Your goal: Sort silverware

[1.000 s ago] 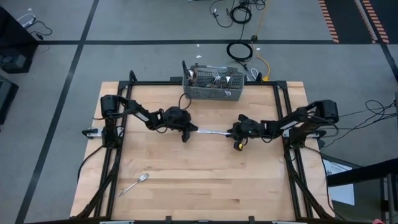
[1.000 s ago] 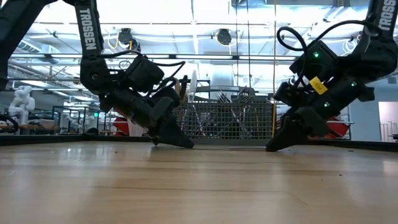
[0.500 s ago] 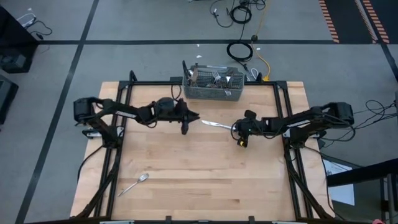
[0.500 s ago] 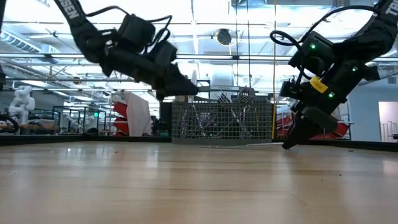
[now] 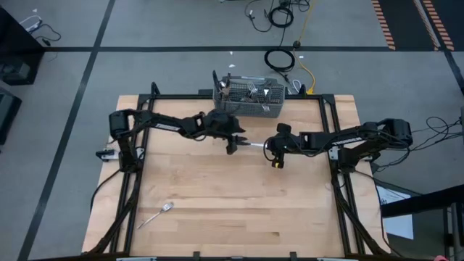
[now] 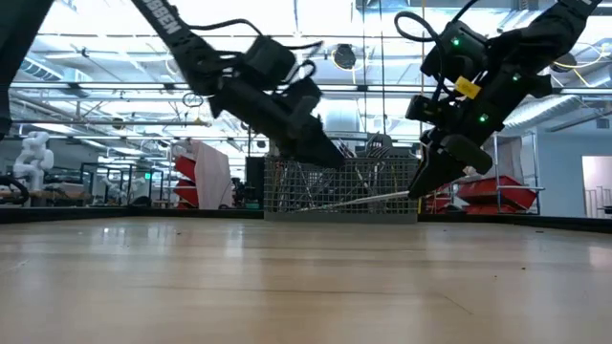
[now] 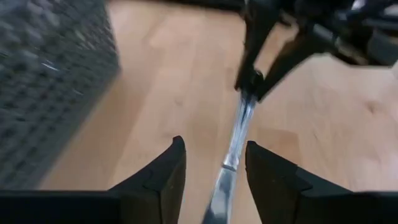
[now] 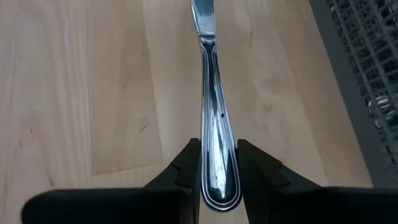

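Handing a knife across, near the desk's far edge

My left jaws (image 7: 211, 171) stand spread around the knife (image 8: 214, 134) blade, not gripping; my right jaws (image 8: 217, 165) pinch its handle above the desk. Next, I judge: left closes, right releases.

Your two arms are dark, near-black, built of slim jointed links. The left arm (image 6: 182, 38) carries white block lettering along its link, and black cables loop over both wrists. The right arm (image 6: 497, 67) wears a yellow tag and small green lights. At each wrist you see two dark, wedge-shaped fingers (image 8: 186, 171) with angular, stepped inner faces.
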Motion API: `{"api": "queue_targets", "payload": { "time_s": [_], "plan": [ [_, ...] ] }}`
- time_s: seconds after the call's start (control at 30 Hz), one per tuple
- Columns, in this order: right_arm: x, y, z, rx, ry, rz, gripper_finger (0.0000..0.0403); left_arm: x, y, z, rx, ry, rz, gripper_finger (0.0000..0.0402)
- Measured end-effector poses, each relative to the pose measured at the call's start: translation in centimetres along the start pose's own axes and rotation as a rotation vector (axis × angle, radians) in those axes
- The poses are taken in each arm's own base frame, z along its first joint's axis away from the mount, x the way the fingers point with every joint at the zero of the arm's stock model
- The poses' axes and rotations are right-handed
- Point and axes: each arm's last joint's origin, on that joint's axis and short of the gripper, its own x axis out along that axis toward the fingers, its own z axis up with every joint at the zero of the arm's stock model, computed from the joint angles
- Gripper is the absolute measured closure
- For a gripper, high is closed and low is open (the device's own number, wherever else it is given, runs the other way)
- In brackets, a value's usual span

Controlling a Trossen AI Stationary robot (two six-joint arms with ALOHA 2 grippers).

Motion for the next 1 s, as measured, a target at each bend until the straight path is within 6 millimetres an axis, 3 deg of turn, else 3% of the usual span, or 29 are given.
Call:
{"api": "queue_targets", "payload": {
  "time_s": [0.2,0.47,0.77,1.0],
  "plan": [
    [-0.1,0.0,0.1,-0.024,-0.001,0.001,0.0340,1.3,0.0,1.4,0.061,0.135,-0.049,0.0200],
    [-0.1,0.0,0.3,-0.055,-0.014,0.000,0.0340,1.8,-0.2,3.4,0.090,0.092,-0.092,0.0180],
    [-0.1,0.0,0.4,-0.084,-0.021,0.001,0.0340,4.9,-0.5,2.2,0.067,0.173,-0.164,0.0179],
    [-0.1,0.0,0.5,-0.114,-0.027,0.004,0.0340,6.3,-1.1,2.7,0.102,0.187,-0.194,0.0179]
  ]
}}
